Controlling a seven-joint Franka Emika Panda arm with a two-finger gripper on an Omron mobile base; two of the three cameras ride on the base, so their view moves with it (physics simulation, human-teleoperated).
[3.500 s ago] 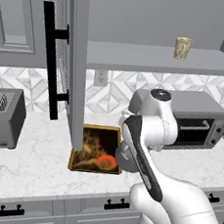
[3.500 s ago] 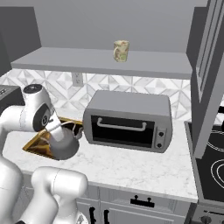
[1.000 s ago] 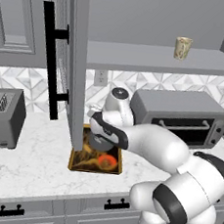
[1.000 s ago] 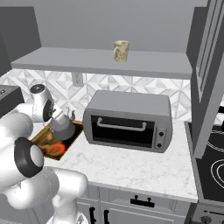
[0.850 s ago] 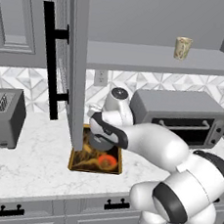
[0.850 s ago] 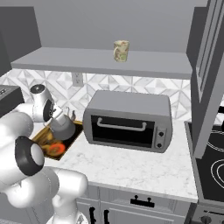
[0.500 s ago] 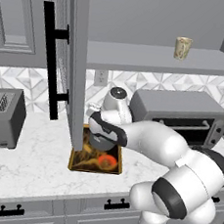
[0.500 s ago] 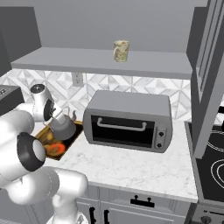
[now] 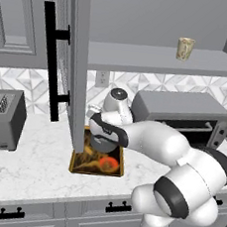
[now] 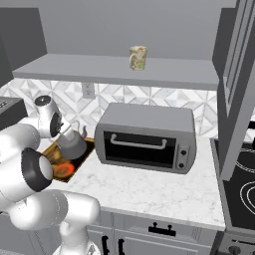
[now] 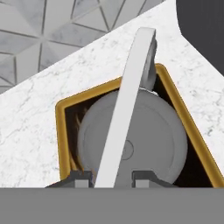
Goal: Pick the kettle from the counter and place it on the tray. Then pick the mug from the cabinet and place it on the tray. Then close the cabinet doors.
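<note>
The grey kettle (image 11: 131, 144) stands on the gold-rimmed tray (image 11: 61, 131) on the marble counter (image 9: 29, 166). Its pale arched handle (image 11: 127, 96) runs up between my fingertips. My gripper (image 11: 112, 178) hangs just above the kettle, open, with a small gap on each side of the handle. From the base views the kettle (image 10: 72, 144) sits at the back of the tray (image 9: 96, 172), under my gripper (image 9: 103, 133). The beige mug (image 9: 185, 48) stands on the shelf of the cabinet (image 9: 156, 59). Both cabinet doors (image 9: 76, 66) are swung open.
A large grey toaster oven (image 10: 144, 137) stands right of the tray. A silver toaster (image 9: 2, 120) sits at the far left. The open left door's edge hangs just above the tray's left side. A black stove (image 10: 241, 189) lies at the right.
My fingers have parted from the kettle's handle. The kettle stays on the tray, and the arm has hardly moved.
</note>
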